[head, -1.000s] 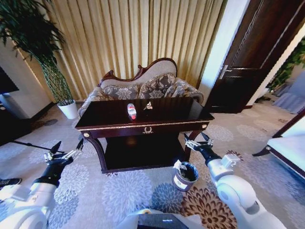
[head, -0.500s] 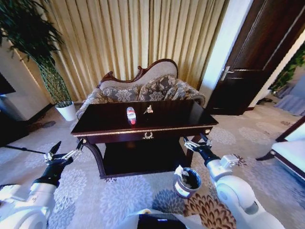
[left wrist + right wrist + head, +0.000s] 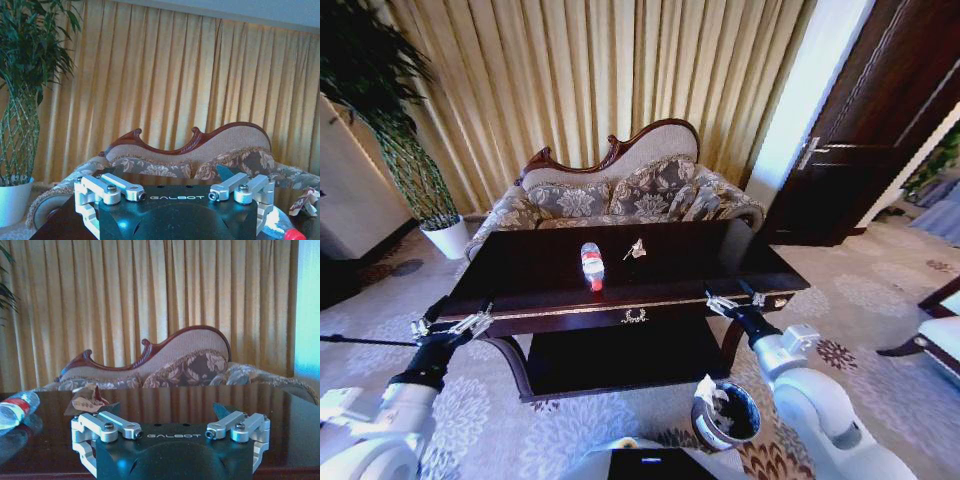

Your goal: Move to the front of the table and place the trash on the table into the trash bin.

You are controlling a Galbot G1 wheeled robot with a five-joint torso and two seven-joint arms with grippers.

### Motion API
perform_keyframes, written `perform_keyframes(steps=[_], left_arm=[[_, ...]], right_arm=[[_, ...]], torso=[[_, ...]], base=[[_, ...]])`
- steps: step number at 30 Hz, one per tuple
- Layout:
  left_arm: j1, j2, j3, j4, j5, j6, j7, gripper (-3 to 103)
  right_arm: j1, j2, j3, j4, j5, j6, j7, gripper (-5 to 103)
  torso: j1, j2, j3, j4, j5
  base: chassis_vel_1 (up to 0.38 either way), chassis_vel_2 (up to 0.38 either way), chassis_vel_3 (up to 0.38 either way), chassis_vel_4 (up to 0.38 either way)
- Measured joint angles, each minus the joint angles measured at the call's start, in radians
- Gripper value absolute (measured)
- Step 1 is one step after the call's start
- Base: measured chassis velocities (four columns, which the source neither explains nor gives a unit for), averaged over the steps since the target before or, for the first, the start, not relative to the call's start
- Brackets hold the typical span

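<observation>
The table [image 3: 530,275] stands just ahead of me, dark and glossy, with a gold emblem on its front. A clear bottle [image 3: 591,265] with a red cap lies near its middle, and a small crumpled wrapper [image 3: 635,249] sits just behind and to the right of it. On the carpet by the table's front right leg stands the trash bin [image 3: 730,418], with white paper at its rim. My left gripper [image 3: 450,325] hovers open at the front left corner. My right gripper [image 3: 735,300] is open at the front edge, above the bin. From the right wrist I see the bottle [image 3: 17,405] and wrapper [image 3: 89,401] across the tabletop.
A patterned sofa [image 3: 620,190] stands right behind the table before gold curtains. A white plant pot [image 3: 445,237] sits at the far left, a dark door [image 3: 880,130] at the right, a white bench [image 3: 945,335] at the right edge. Flowered carpet surrounds the table.
The whole picture has shifted: the camera has come closer to the table, which now looks larger, with the bin lower in view. Both arms keep the same pose, grippers open.
</observation>
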State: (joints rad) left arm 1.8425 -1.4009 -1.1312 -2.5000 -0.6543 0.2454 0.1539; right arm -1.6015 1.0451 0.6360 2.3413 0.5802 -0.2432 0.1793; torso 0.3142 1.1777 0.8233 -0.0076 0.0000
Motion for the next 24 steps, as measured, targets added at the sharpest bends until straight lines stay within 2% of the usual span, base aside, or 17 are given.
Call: perform_keyframes(steps=[6,12,16,19,22,24], left_arm=[[0.009,0.000,-0.001,0.000,0.000,0.000,0.000,100],[0.013,0.001,-0.004,0.000,-0.001,0.000,-0.003,100],[0.020,-0.003,-0.008,0.000,-0.002,-0.003,-0.004,100],[0.022,-0.007,-0.008,0.000,-0.001,-0.003,-0.005,100],[0.023,-0.012,-0.010,0.000,0.000,-0.002,-0.009,100],[0.024,-0.012,-0.011,0.000,0.000,-0.001,-0.009,100]], right_arm=[[0.019,-0.024,-0.013,0.001,0.016,-0.015,-0.004,100],[0.084,-0.078,-0.022,-0.025,0.094,-0.040,-0.004,100],[0.159,-0.153,-0.033,-0.062,0.181,-0.052,-0.004,100],[0.196,-0.182,-0.044,-0.079,0.217,-0.061,-0.004,100],[0.294,-0.239,-0.105,-0.135,0.282,-0.076,-0.003,100],[0.304,-0.244,-0.113,-0.140,0.287,-0.078,-0.002,100]], torso=[[-0.001,0.001,0.000,-0.0001,0.0002],[0.000,0.000,0.000,0.0002,0.0001],[0.000,0.000,0.000,0.0000,0.0001],[0.000,0.000,0.000,0.0000,0.0000],[0.000,0.000,0.000,0.0000,0.0000],[0.000,0.000,0.000,-0.0001,0.0001]], base=[[0.020,-0.022,-0.022,0.036],[0.000,0.000,0.000,0.000],[0.000,0.000,0.000,0.000],[0.000,0.000,0.000,0.000],[0.000,0.000,0.000,0.000],[0.000,0.000,0.000,0.000]])
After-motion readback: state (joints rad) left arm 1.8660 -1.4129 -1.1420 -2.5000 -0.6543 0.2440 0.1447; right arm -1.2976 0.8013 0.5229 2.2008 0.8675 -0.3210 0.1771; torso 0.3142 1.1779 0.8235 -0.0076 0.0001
